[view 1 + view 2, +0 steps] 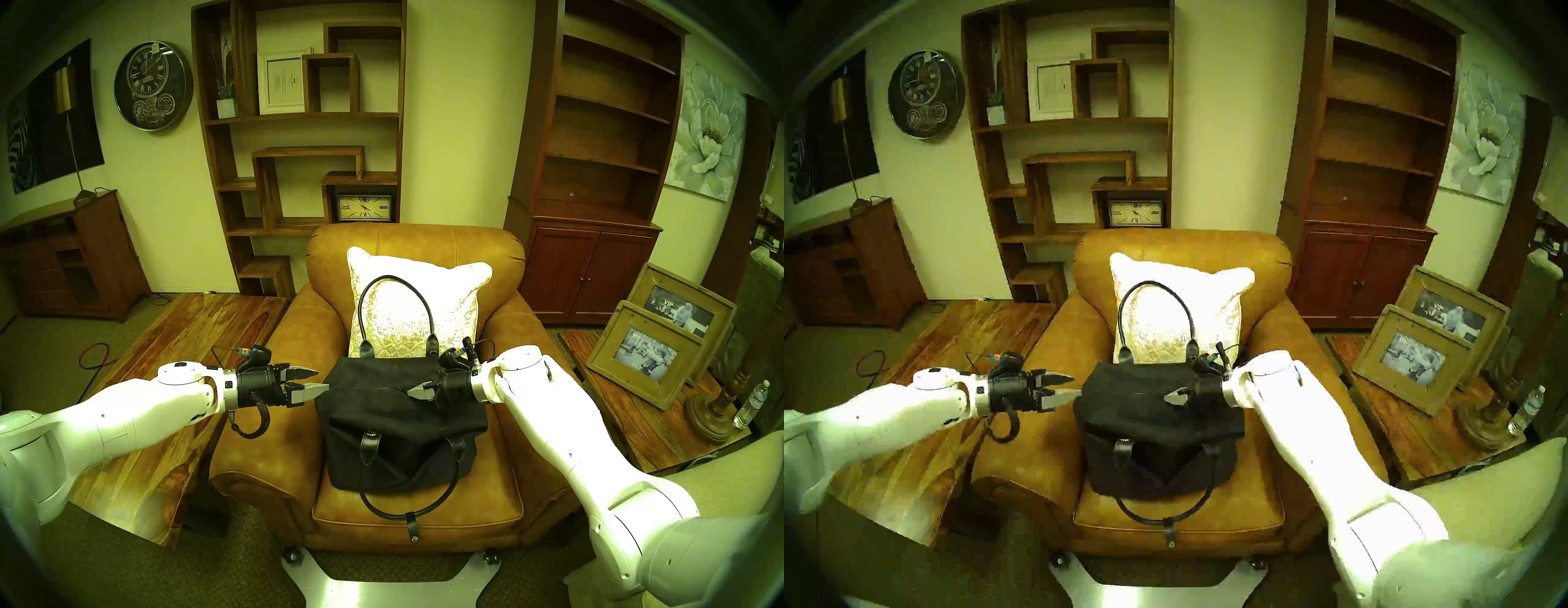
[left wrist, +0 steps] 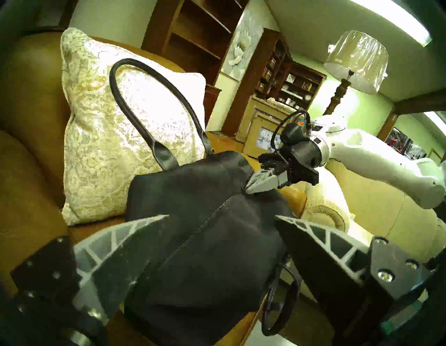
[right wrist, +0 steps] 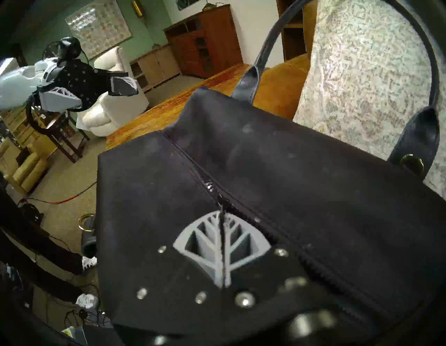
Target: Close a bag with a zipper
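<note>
Black bag (image 1: 399,420) on the armchair (image 1: 263,407), right gripper (image 3: 223,217) pinching its zipper (image 2: 202,224).
Left gripper (image 1: 316,381), jaws spread, hovers beside the bag's left end; pillow (image 1: 413,305) and upright handle (image 1: 394,297) stand behind.

You are looking at a black bag (image 1: 394,407) sitting on a tan leather armchair (image 1: 271,373), a cream-and-gold patterned pillow (image 1: 407,305) glowing behind its black handles (image 1: 394,280).
</note>
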Controlling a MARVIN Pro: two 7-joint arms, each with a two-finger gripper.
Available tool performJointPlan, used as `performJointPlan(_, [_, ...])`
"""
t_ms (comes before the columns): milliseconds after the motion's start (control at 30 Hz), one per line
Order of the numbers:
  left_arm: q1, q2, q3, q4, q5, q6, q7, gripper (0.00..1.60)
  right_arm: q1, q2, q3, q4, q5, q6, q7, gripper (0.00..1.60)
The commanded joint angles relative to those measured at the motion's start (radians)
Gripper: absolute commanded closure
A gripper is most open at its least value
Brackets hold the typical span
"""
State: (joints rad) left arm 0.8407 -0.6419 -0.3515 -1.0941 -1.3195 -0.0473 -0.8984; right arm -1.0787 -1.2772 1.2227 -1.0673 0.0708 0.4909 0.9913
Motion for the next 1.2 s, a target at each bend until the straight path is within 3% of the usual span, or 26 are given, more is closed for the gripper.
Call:
performJointPlan(0, [-0.014,0.005,-0.016,-0.011,-0.013,-0.003,-0.002,0.00,0.007,0.041,0.018,-0.036,-0.003,0.018,0.009,1.60])
performJointPlan(500, [-0.014,0.006,-0.014,-0.013,-0.015,-0.003,-0.001,0.00,0.031,0.078,0.028,0.011,-0.041,0.005,0.017,1.60])
performJointPlan(833, [-0.015,0.006,-0.013,-0.012,-0.016,-0.003,-0.002,0.00,-0.028,0.132,0.087,-0.086,-0.078,0.047,-0.056,1.60])
performJointPlan(1167, [-0.015,0.006,-0.013,-0.012,-0.016,-0.003,-0.002,0.00,-0.059,0.155,0.121,-0.110,-0.089,0.067,-0.070,1.60])
